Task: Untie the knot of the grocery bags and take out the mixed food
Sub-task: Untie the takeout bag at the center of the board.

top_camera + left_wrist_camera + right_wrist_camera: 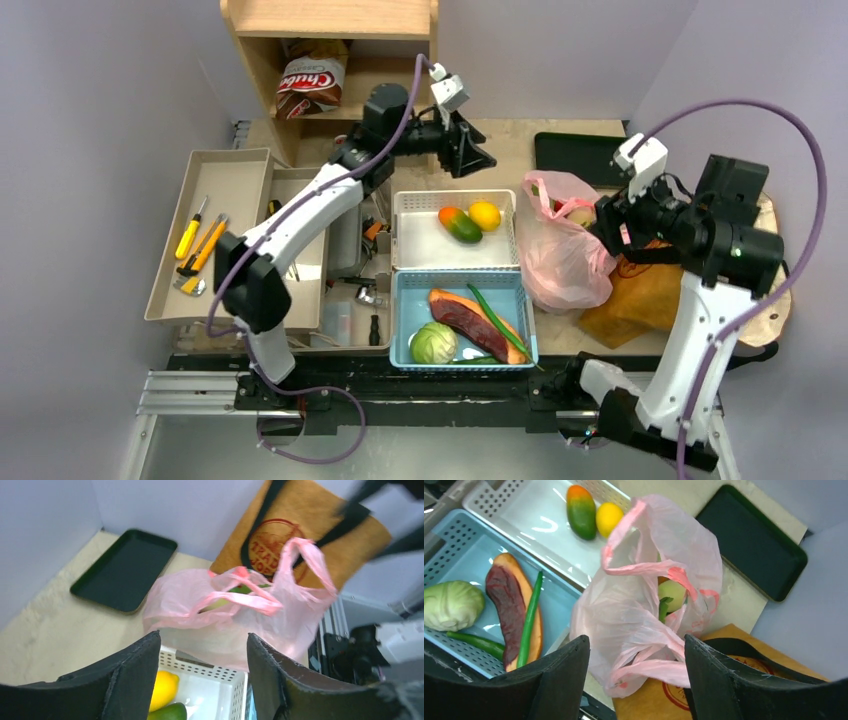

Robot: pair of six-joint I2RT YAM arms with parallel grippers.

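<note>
Much of what matters is veiled. The pink bag (634, 625) stands on the tabletop (55, 625) just right of the baskets, leaning on the brown paper bag (320, 530). Its plastic blurs nearly everything inside. Through the mouth I can only make out a pale green fruit (674, 592) and a green stalk beside it; the rest is a cloudy shape. I cannot be sure of the knot (680, 575). The handles cross the mouth as loose pink strands with one denser bunch, and I cannot tell whether that bunch is tied. The paper bag's inside is hidden. I see only its printed face and black straps, and the right wrist view cuts it off at the bottom. The right edge of the left wrist view is a blur.

My left hand (204, 639) hangs over the far side of the white basket (408, 235), fingers spread and holding nothing, well short of the pink bag. My right hand (636, 642) is close at the bag's right side, fingers also spread with nothing clamped.

The white basket holds a mango (460, 224) and a lemon (485, 215). The blue basket (405, 300) holds a meat slab (462, 315), a round cabbage (433, 343) and long green pods (498, 318). A black tray (578, 157) lies behind the pink bag.
</note>
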